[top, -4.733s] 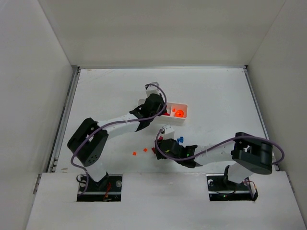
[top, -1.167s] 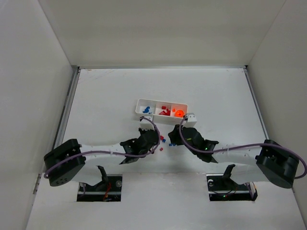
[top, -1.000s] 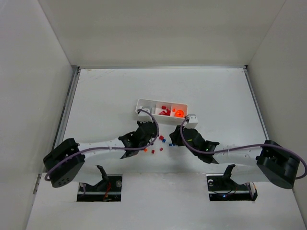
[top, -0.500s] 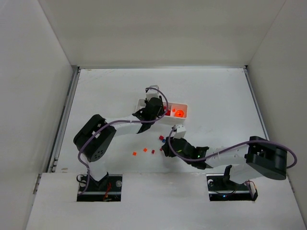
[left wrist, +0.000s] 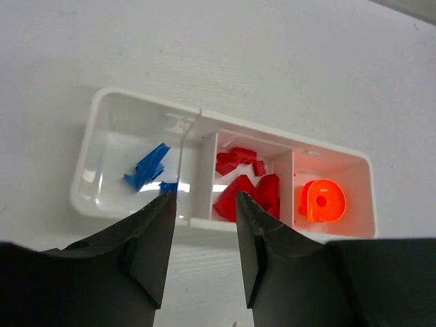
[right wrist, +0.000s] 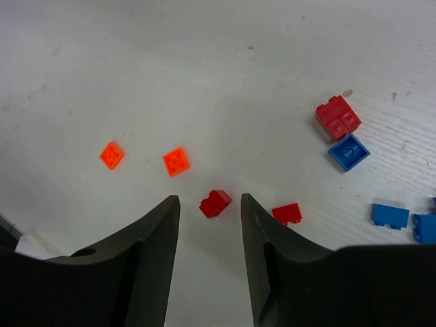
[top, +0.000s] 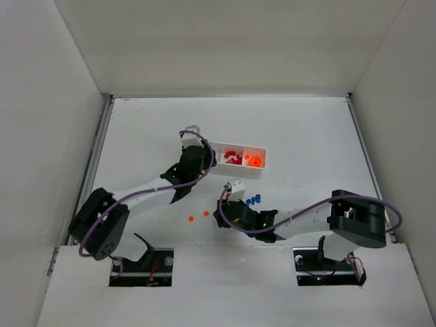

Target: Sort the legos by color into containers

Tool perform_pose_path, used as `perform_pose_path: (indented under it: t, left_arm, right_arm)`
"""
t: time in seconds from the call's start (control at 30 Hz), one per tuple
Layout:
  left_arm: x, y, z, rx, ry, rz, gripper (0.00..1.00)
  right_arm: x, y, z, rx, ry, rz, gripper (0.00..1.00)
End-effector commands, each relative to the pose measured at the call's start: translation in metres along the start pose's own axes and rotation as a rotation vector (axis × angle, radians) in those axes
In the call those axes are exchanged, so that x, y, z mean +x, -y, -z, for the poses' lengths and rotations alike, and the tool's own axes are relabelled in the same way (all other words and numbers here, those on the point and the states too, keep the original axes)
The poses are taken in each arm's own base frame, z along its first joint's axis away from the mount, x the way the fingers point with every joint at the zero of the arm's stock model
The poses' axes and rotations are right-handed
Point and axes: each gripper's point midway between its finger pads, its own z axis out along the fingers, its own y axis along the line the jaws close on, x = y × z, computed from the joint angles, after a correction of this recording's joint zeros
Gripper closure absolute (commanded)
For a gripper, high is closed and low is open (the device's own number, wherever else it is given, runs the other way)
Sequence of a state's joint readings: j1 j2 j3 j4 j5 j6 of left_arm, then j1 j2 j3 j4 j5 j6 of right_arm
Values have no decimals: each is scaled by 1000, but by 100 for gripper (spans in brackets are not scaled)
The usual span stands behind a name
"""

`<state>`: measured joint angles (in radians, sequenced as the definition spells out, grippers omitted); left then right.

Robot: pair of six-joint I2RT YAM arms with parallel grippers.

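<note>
The white three-part tray (top: 264, 166) lies mid-table. In the left wrist view its left compartment (left wrist: 85, 153) holds blue legos (left wrist: 146, 167), the middle one red legos (left wrist: 245, 182), and the right one a rounded orange piece (left wrist: 321, 199). My left gripper (top: 194, 161) hovers at the tray's left end, open (left wrist: 204, 197), nothing between its fingers. My right gripper (top: 225, 214) is low over the table, open (right wrist: 208, 197), with a small red brick (right wrist: 216, 203) lying just ahead between its fingertips, not gripped.
Loose on the table near the right gripper lie two orange bricks (right wrist: 111, 154) (right wrist: 176, 161), a second red brick (right wrist: 287, 213), a red pair (right wrist: 338, 117) and blue bricks (right wrist: 349, 151) (right wrist: 390, 215). White walls enclose the table on three sides.
My left gripper has shifted from over the tray's middle to its left end. My right gripper has slid left and nearer, over the loose red brick.
</note>
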<state>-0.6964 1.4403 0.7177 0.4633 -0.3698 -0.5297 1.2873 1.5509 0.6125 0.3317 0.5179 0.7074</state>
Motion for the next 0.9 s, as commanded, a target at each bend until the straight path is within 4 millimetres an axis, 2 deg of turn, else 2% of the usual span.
perform_pose_path:
  t: [0.0,0.17,0.33,0.5,0.6,0.63,0.73,0.87]
  left_arm:
    - [2,-21,21,-17,18,54,64]
    - [20,-47,57,-33,19,63,64]
    - [37,-62,80,-33,-3,50,64]
    - [53,-69,94,-28,-37,36,64]
    - [61,-65,99,-4,-51,22,64]
    - [62,-62,101,6,-56,19,64]
    - [71,-50,105,48,-74,8,64]
    - [84,-31,106,88,-111,-1,64]
  right_arm:
    - [-9,-10,-8,17,27,3,53]
    - [7,1,-14,86,-3,45,55]
    - [14,0,-16,91,-24,43,63]
    - [9,-3,-14,94,-20,38,81]
    - [-14,-6,-6,76,28,12,82]
    - [-28,-3,-4,76,51,-2,82]
    - [-75,9,2,74,131,-24,82]
    - [-142,43,-4,89,211,-71,82]
